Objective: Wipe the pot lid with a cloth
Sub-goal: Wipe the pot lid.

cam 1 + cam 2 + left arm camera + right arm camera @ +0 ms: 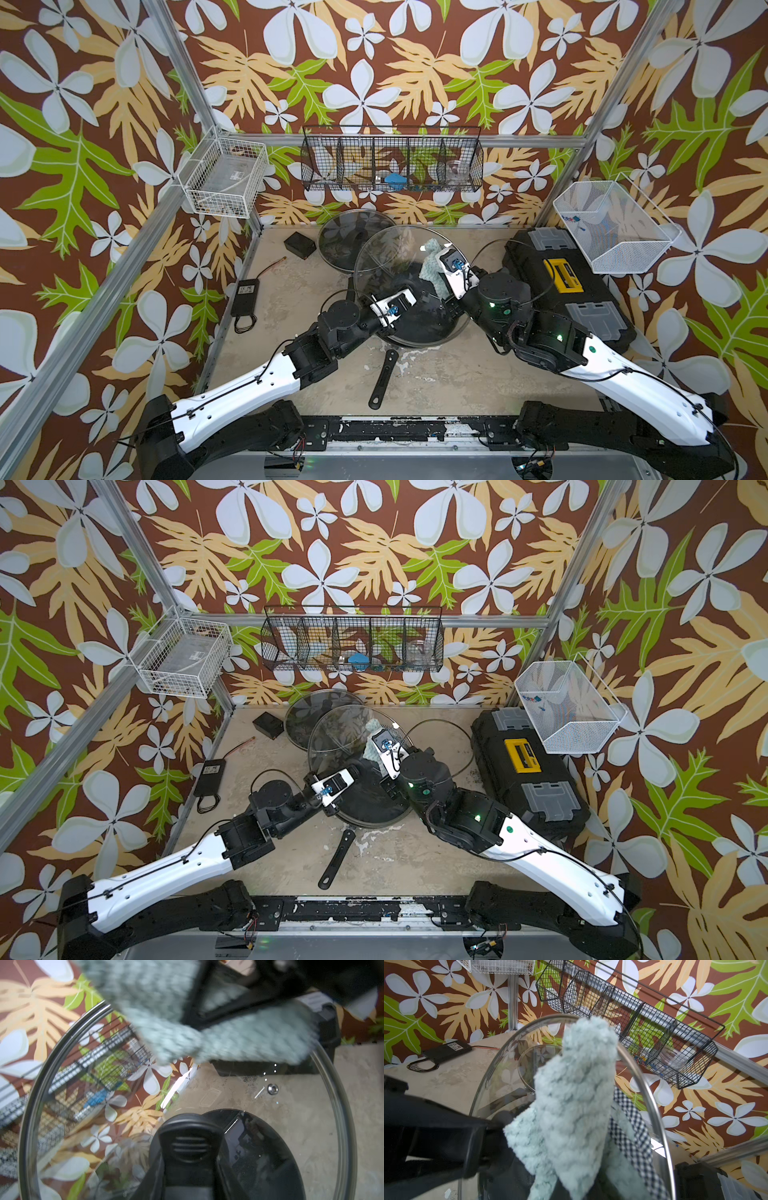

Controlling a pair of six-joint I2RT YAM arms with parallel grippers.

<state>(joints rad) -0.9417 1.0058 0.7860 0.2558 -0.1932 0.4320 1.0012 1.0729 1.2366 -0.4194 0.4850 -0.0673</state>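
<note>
My left pincer (pixel 190 1169) clamps the black handle (pixel 190 1142) of the large clear glass pot lid (pixel 382 257), tilted ahead; my right pincer (pixel 436 255) pinches the fluffy pale teal cloth (pixel 575 1105) at its rim. I'd press flat, sweeping slowly.

Walls (pixel 374 62) papered in a brown print of white blossoms with green and tan leaves enclose the cell, framed by bare aluminium posts (pixel 183 62) and a horizontal rail (pixel 540 141) along the back. A black wire rack (pixel 309 166) with compartments hangs on the rail, flanked by a white wire basket (pixel 216 203) and a white mesh basket (pixel 623 257). The table (pixel 436 386) is mottled, worn beige, evenly lit.
</note>
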